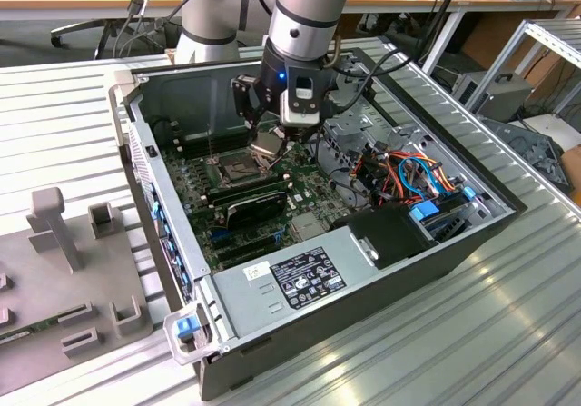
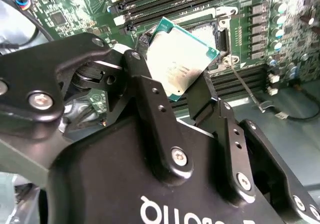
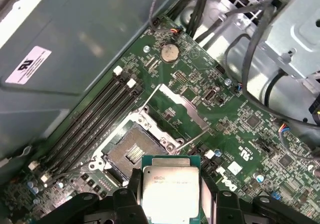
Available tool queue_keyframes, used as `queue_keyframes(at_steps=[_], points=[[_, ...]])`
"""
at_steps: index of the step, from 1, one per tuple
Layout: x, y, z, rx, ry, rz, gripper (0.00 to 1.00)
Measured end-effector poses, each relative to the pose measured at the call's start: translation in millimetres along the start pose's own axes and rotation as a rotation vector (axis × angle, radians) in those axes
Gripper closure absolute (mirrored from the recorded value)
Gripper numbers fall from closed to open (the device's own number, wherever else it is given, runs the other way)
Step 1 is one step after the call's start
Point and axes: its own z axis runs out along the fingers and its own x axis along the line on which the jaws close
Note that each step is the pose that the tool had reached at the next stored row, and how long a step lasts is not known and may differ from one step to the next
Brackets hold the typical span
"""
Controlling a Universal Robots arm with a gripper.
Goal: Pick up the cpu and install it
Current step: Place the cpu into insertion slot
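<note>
— Black fingers (image 2: 150,98) of the gripper (image 2: 172,76) sit closest to the lens in both wrist views; they are clamped on the cpu (image 2: 177,58), one finger on each of two opposite edges.

— And where is the chip itself?

— Held in the air and tilted, its pale silver face turned to the second wrist camera; in the first wrist view the cpu (image 3: 171,189) hangs near the open socket (image 3: 131,153), apart from it; the socket's hinged metal frame (image 3: 177,108) is swung open.

— What surrounds it?

— Green motherboard (image 3: 240,134) on all sides; dark memory slots (image 3: 92,126) run along one side of the socket; a round coin cell (image 3: 169,52) lies further off on the board.

— And from outside?

— In the exterior view the gripper (image 1: 272,144) reaches down into the opened computer case (image 1: 381,292), over the socket (image 1: 231,165); the case lies on a ribbed metal bench (image 1: 508,333); a grey fixture plate (image 1: 73,279) lies at the exterior view's left, apart from the case.
</note>
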Motion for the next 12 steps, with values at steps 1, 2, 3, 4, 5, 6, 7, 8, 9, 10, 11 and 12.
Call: queue_keyframes(at_steps=[1, 2, 3, 4, 5, 6, 7, 8, 9, 10, 11, 12], points=[[0.0, 0.0, 0.0, -0.0004, -0.0004, 0.014, 0.45], [0.0, 0.0, 0.1, -0.0009, -0.0009, 0.031, 0.45], [0.0, 0.0, 0.1, -0.0013, -0.0013, 0.044, 0.45], [0.0, 0.0, 0.1, -0.0018, -0.0018, 0.061, 0.45], [0.0, 0.0, 0.1, -0.0022, -0.0022, 0.073, 0.45], [0.0, 0.0, 0.2, -0.0027, -0.0027, 0.089, 0.45], [0.0, 0.0, 0.2, -0.0030, -0.0031, 0.102, 0.45], [0.0, 0.0, 0.2, -0.0034, -0.0036, 0.118, 0.45], [0.0, 0.0, 0.2, -0.0039, -0.0040, 0.131, 0.45], [0.0, 0.0, 0.3, -0.0043, -0.0044, 0.145, 0.45], [0.0, 0.0, 0.3, -0.0047, -0.0047, 0.157, 0.45], [0.0, 0.0, 0.3, -0.0053, -0.0054, 0.179, 0.45]])
